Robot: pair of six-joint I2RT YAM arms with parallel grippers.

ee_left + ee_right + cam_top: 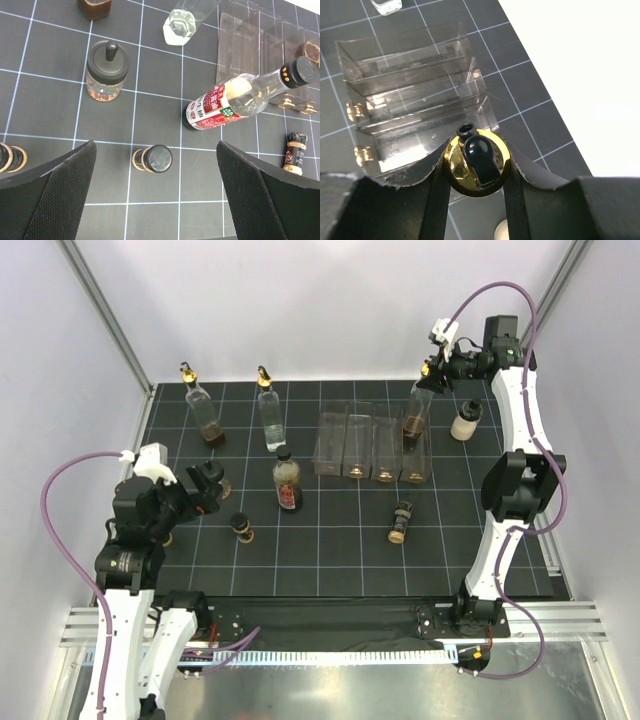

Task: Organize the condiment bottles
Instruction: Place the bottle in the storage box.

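Note:
My right gripper (476, 167) is shut on the gold pourer top (470, 165) of a tall clear bottle (417, 415) with brown liquid. The bottle stands upright at the rightmost compartment of the clear rack (345, 445). My left gripper (156, 150) is open above a small brown black-capped bottle (152, 158) standing on the mat, not touching it. A red-labelled bottle (220, 105) stands mid-mat. Two tall gold-spouted bottles (200, 405) (270, 412) stand at the back left. Another small brown bottle (401, 521) lies in front of the rack.
A jar with a black lid (107, 70) stands just beyond my left gripper. A small pale jar (465, 420) stands right of the rack, near the right arm. One more small bottle (10, 157) stands at the left by the left arm. The mat's back edge runs close to the rack.

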